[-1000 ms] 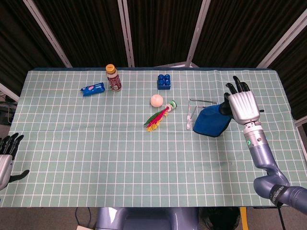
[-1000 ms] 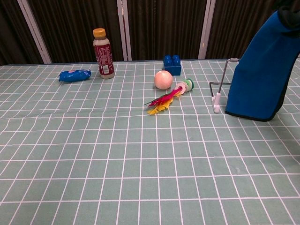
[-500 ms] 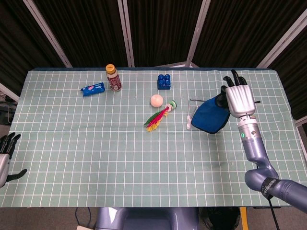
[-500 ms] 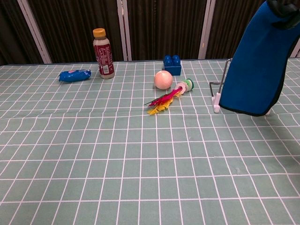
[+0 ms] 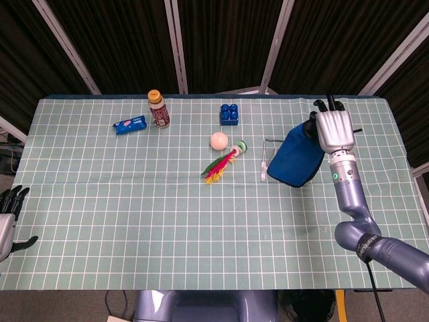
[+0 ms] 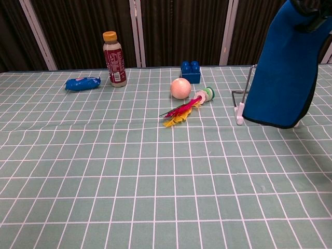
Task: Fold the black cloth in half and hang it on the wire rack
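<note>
Cloth (image 6: pixel 282 67) in right hand (image 5: pixel 333 131), over rack (image 6: pixel 241 101)

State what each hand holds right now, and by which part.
The right hand holds the cloth by its top edge, the rest hanging down in front of the wire rack. The left hand holds nothing.

The cloth (image 6: pixel 280 67) hides most of the rack (image 6: pixel 244 101). In the chest view, the top edge cuts off the right robot hand (image 6: pixel 310 8). In the head view, the left robot hand (image 5: pixel 8 218) is half off the side
</note>
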Robot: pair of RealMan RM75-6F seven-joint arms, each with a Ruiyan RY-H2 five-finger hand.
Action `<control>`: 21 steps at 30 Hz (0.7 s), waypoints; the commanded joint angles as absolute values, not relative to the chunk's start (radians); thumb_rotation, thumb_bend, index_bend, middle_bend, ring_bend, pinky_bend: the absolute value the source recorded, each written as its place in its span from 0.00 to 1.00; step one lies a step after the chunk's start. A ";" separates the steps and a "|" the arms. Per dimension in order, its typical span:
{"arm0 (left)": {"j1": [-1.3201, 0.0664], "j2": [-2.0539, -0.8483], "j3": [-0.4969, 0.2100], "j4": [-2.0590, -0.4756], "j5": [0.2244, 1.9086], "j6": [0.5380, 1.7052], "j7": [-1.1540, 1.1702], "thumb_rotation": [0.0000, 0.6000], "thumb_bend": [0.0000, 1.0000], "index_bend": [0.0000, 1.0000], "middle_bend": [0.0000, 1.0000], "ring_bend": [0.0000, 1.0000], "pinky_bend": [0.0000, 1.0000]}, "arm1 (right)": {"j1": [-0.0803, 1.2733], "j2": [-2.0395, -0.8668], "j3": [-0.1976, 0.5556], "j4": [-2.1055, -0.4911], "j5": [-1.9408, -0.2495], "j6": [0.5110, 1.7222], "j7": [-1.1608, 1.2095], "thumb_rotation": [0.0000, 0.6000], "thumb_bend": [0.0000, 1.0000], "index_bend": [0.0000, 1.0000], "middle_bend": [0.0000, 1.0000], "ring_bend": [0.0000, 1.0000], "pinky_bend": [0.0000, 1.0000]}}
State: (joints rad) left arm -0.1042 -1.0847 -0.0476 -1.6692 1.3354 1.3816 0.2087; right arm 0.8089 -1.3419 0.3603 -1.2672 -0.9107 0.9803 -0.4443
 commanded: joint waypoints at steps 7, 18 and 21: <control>-0.114 -1.097 -0.056 -1.657 1.303 1.363 0.225 1.00 0.00 0.00 0.00 0.00 0.00 | 0.864 -1.373 0.374 -1.193 -0.852 0.924 -0.472 1.00 0.44 0.77 0.20 0.00 0.21; -0.122 -1.108 -0.064 -1.645 1.271 1.349 0.244 1.00 0.00 0.00 0.00 0.00 0.00 | 0.933 -1.441 0.357 -1.043 -0.789 0.826 -0.499 1.00 0.44 0.76 0.20 0.00 0.21; -0.125 -1.112 -0.063 -1.644 1.265 1.345 0.253 1.00 0.00 0.00 0.00 0.00 0.00 | 0.948 -1.464 0.352 -1.001 -0.781 0.803 -0.496 1.00 0.44 0.76 0.20 0.00 0.21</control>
State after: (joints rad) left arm -0.1240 -1.1111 -0.0631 -1.6445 1.2661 1.3462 0.2521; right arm 0.9380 -1.4514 0.3558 -1.0172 -0.7875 0.8156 -0.4964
